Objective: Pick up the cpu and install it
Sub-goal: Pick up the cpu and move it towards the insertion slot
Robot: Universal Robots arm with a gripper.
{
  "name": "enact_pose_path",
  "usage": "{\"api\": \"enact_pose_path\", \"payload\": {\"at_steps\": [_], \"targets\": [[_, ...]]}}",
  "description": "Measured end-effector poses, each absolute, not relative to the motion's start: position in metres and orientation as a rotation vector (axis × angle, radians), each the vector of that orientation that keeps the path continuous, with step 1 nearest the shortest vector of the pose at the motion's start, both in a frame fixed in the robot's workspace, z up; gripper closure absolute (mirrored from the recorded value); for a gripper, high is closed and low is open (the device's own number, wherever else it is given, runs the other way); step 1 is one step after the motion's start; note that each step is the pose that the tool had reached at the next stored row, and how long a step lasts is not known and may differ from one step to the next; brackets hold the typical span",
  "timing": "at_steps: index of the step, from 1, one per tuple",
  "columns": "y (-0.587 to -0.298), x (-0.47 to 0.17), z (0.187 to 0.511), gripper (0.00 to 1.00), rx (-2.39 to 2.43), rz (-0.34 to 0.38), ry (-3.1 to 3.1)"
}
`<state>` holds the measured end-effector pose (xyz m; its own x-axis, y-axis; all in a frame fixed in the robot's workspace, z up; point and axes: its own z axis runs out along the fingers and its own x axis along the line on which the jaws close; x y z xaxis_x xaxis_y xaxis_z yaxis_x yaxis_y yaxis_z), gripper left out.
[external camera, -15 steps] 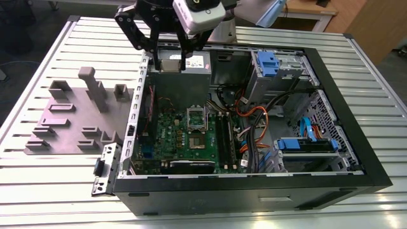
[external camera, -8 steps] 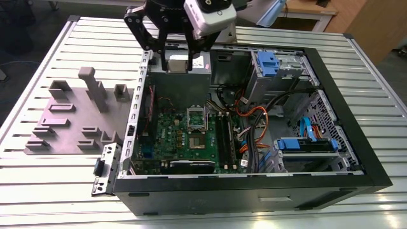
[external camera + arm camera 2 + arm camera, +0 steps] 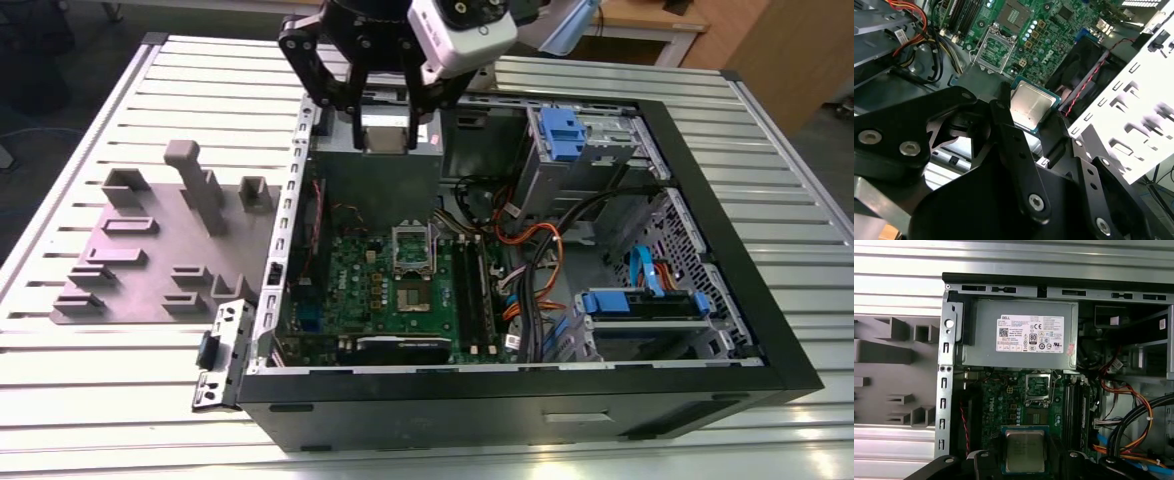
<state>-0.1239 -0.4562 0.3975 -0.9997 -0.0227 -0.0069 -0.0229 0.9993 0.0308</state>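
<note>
The claw point(image 3: 1025, 456) is clenched on the cpu point(image 3: 1025, 451), a finger point(image 3: 1006, 130) against each of two opposite edges. The chip is square, with no long axis. It hangs flat, silvery top toward both wrist cameras. In the exterior view it is at the 12 o'clock end of the case point(image 3: 467, 425), above the grey box point(image 3: 979, 335) with a white printed label point(image 3: 1030, 333). The socket point(image 3: 411, 245) lies toward 6 o'clock, with memory slots point(image 3: 467, 290) and orange cables point(image 3: 523, 235) crowding its 3 o'clock side. The case rests on a slatted counter point(image 3: 120, 420).
</note>
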Motion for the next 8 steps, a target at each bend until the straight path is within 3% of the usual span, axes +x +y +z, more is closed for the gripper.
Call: {"api": "enact_pose_path", "payload": {"at_steps": [8], "targets": [[-0.4561,-0.1230,0.3975,0.53,-0.036,0.048,3.135]]}}
